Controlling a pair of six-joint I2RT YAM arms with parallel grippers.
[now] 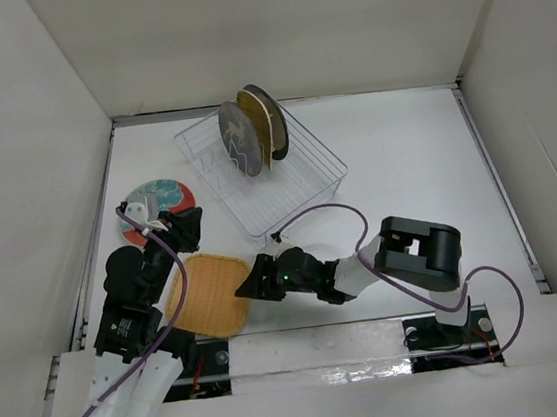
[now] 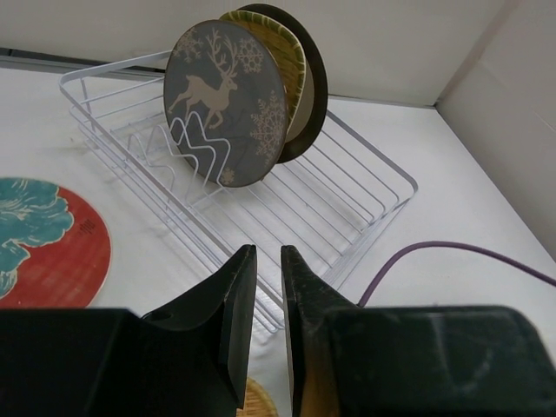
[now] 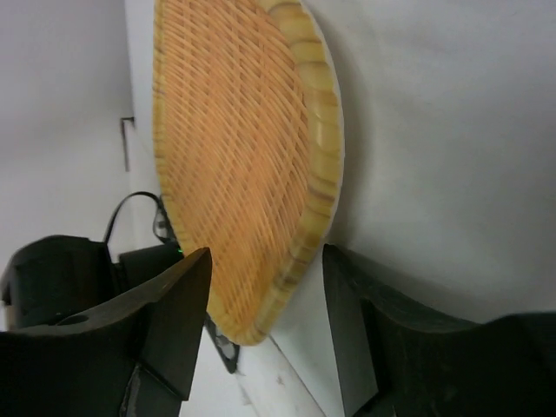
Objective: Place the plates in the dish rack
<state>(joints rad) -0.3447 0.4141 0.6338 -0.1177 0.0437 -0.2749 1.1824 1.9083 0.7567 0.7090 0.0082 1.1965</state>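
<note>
The dish rack stands at the back centre. Three plates stand upright in it: the deer-pattern plate, the yellow fan-shaped plate and the dark-rimmed plate behind. The red-teal plate lies flat at the left. The yellow woven square plate lies near the front. My right gripper is open, its jaws straddling that plate's right edge, one above and one under. My left gripper is slightly open and empty, raised between the red-teal and square plates, facing the rack.
White walls enclose the table on the left, back and right. A purple cable loops from the right arm past the rack's near corner. The arm bases and a metal rail run along the front edge.
</note>
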